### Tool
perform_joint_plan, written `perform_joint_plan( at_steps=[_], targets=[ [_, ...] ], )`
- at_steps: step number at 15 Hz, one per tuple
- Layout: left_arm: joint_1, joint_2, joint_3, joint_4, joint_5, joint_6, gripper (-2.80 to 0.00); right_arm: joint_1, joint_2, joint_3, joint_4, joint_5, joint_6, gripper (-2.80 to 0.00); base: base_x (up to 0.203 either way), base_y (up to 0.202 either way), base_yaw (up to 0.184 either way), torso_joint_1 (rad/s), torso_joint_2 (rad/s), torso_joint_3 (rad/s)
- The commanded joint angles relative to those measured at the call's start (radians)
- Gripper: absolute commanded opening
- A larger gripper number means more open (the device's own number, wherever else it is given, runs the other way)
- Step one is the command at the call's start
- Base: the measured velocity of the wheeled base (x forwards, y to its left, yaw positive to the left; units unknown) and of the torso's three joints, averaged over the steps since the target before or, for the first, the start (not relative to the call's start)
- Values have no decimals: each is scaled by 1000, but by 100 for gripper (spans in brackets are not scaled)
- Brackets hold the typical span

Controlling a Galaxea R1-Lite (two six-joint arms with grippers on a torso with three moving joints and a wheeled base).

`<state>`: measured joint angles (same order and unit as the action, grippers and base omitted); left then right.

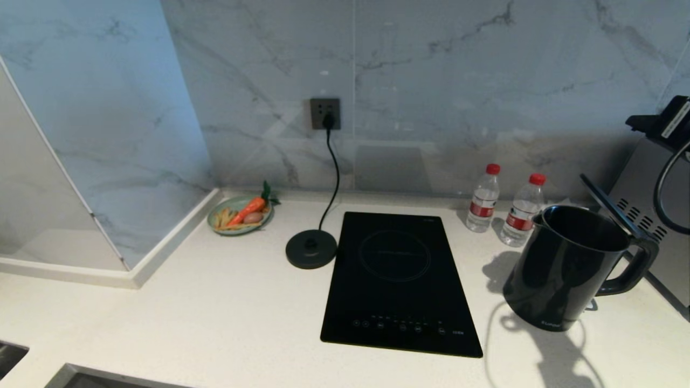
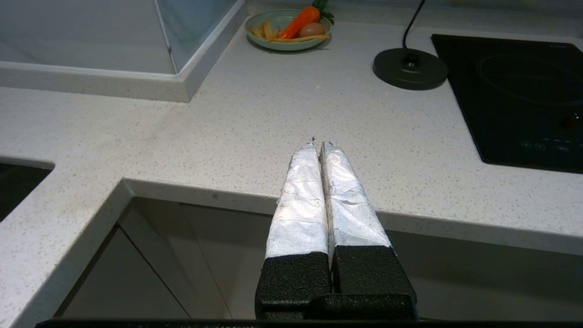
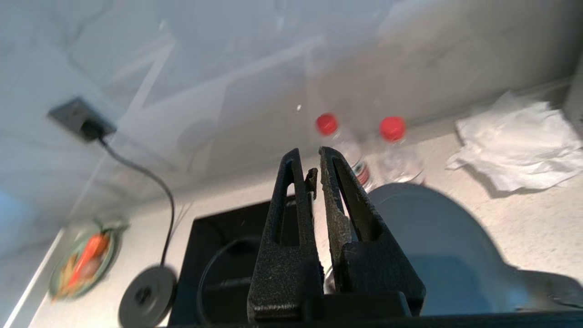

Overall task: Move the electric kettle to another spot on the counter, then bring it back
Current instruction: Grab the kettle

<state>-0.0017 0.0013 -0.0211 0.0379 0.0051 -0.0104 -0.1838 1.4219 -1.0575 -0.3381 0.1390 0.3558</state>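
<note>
The electric kettle [image 1: 560, 269] is a glossy black jug standing on the white speckled counter [image 1: 215, 312], right of the black cooktop [image 1: 399, 280]. Its lid [image 1: 609, 205] is flipped up and its loop handle points right. Nothing holds it. In the right wrist view the lid [image 3: 432, 228] shows as a grey disc just beyond my right gripper [image 3: 314, 159], which hovers above and in front of the kettle, shut and empty. My left gripper [image 2: 317, 143] with white-wrapped fingers is shut at the counter's front edge, far left of the kettle. Only my right gripper's fingers show in the head view.
The round black power base [image 1: 311, 249] with its cord sits left of the cooktop. Behind the kettle are two red-capped water bottles [image 1: 482, 199]. A green plate of food [image 1: 240, 215] is at back left, crumpled white paper [image 3: 514, 150] at back right, a steel appliance [image 1: 647, 215] at far right.
</note>
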Motion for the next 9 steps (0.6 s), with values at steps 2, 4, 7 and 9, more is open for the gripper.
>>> perform_joint_plan(
  at_steps=[2,4,7,9],
  targets=[
    [0,0,0,0,1,0,-280,-16,-13,57,-33,7,64,-280,0,0,0,0,0,0],
    [0,0,1,0,1,0,-280,-18,-9,86,-33,6,71,-280,0,0,0,0,0,0],
    [0,0,0,0,1,0,-280,-26,24,134,-66,12,95,-280,0,0,0,0,0,0],
    [0,0,0,0,1,0,-280,-31,59,147,-83,13,132,-280,0,0,0,0,0,0]
  ],
)
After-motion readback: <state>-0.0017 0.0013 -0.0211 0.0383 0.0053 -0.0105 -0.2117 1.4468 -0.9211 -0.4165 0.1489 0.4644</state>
